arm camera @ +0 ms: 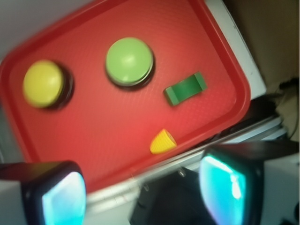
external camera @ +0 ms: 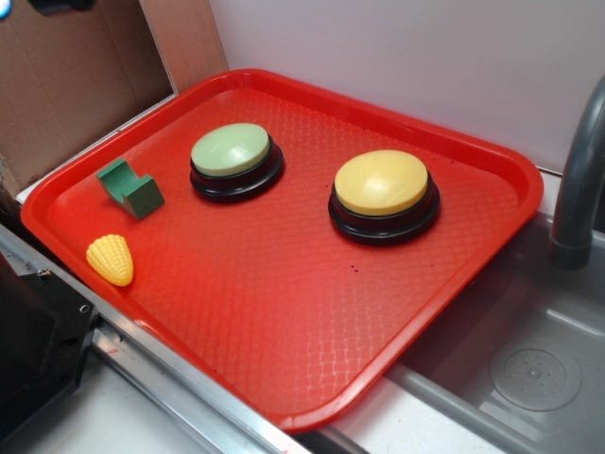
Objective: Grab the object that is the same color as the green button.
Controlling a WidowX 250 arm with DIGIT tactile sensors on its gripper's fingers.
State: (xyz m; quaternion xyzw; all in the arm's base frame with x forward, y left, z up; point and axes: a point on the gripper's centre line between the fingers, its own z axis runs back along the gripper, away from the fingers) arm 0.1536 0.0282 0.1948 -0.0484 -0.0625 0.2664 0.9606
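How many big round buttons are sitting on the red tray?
2. The green button sits toward the back of the red tray, next to the small green block. The yellow button sits to its right in the exterior view. None look hidden.

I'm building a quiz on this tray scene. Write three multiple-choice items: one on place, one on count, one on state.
1. Which thing lies nearest the green notched block?
A. yellow button
B. green button
C. faucet

2. How many dome buttons sit on the red tray?
A. one
B. two
C. three

3. How does the end effector stand?
A. open, holding nothing
C. shut on the block
B. shut on the toy corn

Answers:
1. B: the green button sits just beside the block, the yellow button farther along the tray.
2. B: only the green and the yellow one are there.
3. A: in the wrist view its fingers stand wide apart above the tray's edge, and the toy corn and the block lie untouched.
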